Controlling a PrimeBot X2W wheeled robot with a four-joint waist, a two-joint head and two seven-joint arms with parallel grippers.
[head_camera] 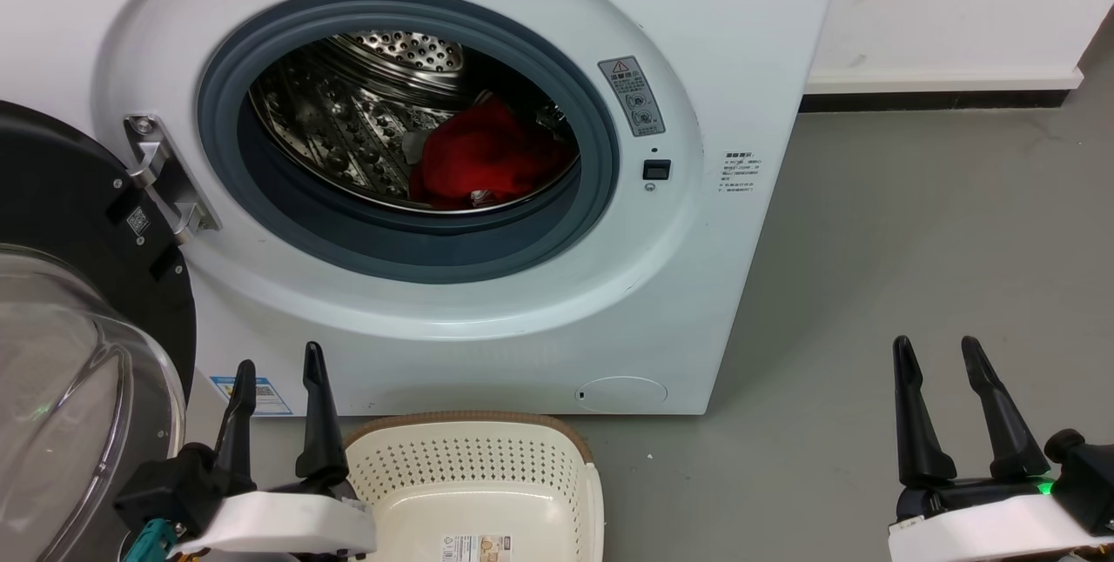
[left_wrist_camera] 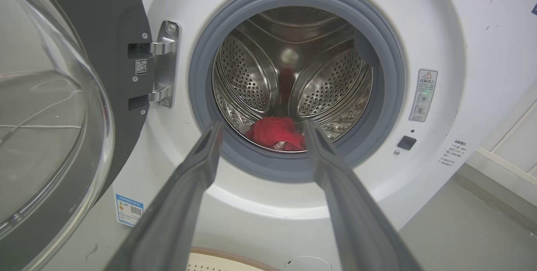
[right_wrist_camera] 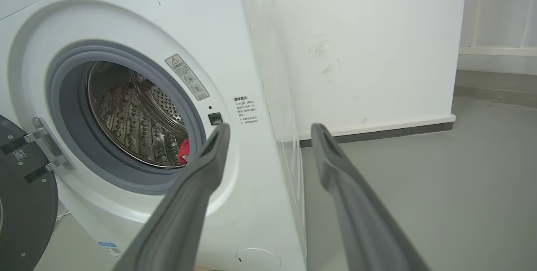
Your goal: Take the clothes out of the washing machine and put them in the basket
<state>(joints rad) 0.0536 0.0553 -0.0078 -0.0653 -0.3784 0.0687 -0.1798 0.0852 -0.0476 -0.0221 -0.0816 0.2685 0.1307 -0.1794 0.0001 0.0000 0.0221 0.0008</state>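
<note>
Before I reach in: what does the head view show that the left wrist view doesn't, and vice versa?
Head view adds: the right gripper, open, at the lower right, and the label on the bottom of the cream perforated plastic basket. Left wrist view adds: a straight look down the perforated steel drum to its back wall. Both: the bright red garment in the white front-loading washing machine, its black-framed glass door swung open, the basket's brown rim, and the open left gripper.

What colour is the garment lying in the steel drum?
Bright red; the soft fabric garment shows best in the head view.
</note>
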